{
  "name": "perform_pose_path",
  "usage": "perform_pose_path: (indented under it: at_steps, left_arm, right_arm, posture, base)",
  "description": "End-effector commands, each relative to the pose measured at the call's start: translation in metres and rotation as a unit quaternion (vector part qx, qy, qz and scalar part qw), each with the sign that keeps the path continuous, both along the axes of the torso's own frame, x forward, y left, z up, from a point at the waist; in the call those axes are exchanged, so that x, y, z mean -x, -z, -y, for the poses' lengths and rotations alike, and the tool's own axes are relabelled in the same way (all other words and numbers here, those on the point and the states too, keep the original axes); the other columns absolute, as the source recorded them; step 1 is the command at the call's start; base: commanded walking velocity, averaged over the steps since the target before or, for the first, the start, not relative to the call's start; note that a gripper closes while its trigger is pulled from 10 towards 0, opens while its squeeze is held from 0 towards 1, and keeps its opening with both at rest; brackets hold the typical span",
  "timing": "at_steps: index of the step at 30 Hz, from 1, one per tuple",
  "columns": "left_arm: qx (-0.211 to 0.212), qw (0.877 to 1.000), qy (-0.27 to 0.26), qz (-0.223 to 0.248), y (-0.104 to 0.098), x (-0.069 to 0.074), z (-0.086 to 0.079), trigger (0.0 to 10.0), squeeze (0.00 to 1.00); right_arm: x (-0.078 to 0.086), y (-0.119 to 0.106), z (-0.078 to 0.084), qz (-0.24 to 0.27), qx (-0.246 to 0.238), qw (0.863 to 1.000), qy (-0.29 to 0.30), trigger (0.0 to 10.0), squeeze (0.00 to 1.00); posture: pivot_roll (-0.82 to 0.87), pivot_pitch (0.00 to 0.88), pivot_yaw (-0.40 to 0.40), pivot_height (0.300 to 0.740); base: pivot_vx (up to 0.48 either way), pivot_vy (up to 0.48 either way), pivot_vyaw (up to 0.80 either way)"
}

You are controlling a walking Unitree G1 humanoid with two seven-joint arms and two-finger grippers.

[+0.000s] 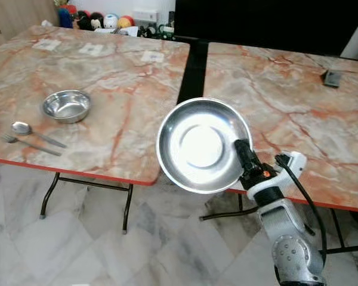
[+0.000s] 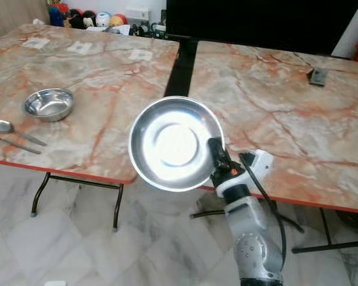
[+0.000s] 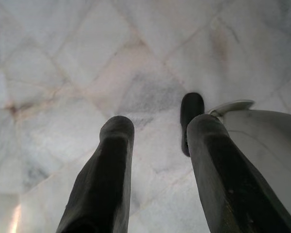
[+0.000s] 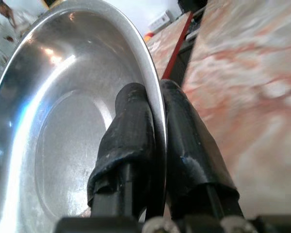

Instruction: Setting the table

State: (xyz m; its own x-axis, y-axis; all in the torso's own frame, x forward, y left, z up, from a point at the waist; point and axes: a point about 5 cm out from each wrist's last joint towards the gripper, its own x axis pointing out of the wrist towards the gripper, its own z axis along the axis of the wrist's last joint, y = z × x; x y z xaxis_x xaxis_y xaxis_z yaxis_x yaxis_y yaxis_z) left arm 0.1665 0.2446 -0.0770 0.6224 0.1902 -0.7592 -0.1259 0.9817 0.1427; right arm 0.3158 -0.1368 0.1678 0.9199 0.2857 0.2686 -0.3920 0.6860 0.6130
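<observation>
Aloft at the near tabletop edge, over the gap between the two orange-veined marble tabletops (image 1: 125,113): wide round polished steel plate (image 1: 203,145), rim pinched between both fingers of the right end effector (image 4: 155,141), clamped tight. Likely light, rigid, slippery at the thin rim; deeper bite safer. Far left: small shiny steel bowl (image 1: 67,105), steel spoon (image 1: 25,128) and fork (image 1: 24,143). Left end effector (image 3: 157,145) parted, empty, above the marble floor.
</observation>
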Motion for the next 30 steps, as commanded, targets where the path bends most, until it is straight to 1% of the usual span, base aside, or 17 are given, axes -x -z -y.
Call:
perform_pose_path:
  at_steps: [1,9,17,25,30]
  left_arm:
    - [0.013,1.000,0.003,-0.019,0.007,0.009,0.008,10.0,0.00]
    - [0.014,1.000,0.005,-0.020,0.007,0.010,0.009,10.0,0.00]
    - [0.017,1.000,0.002,-0.021,0.008,0.010,0.010,10.0,0.00]
    - [0.025,1.000,-0.003,-0.012,0.007,0.009,0.011,10.0,0.00]
    - [0.028,0.999,-0.007,-0.015,0.007,0.009,0.011,10.0,0.00]
  right_arm:
    - [0.001,0.002,0.011,-0.004,0.000,1.000,0.024,10.0,0.00]
    - [-0.001,0.002,0.016,-0.006,-0.007,0.999,0.041,10.0,0.00]
    - [-0.005,0.005,0.023,-0.017,-0.008,0.997,0.071,10.0,0.00]
    - [-0.008,0.011,0.032,-0.039,-0.010,0.993,0.107,10.0,0.00]
    - [-0.009,0.013,0.033,-0.044,-0.009,0.992,0.115,10.0,0.00]
  posture:
    - [0.06,0.184,-0.030,0.740]
    - [0.06,0.185,-0.031,0.740]
    - [0.06,0.186,-0.032,0.740]
    - [0.06,0.186,-0.032,0.740]
    - [0.06,0.187,-0.032,0.740]
  base:
    - [0.000,-0.382,0.00]
    - [0.000,-0.381,0.00]
    - [0.000,-0.360,0.00]
    - [0.000,0.000,0.00]
    - [0.000,0.000,0.00]
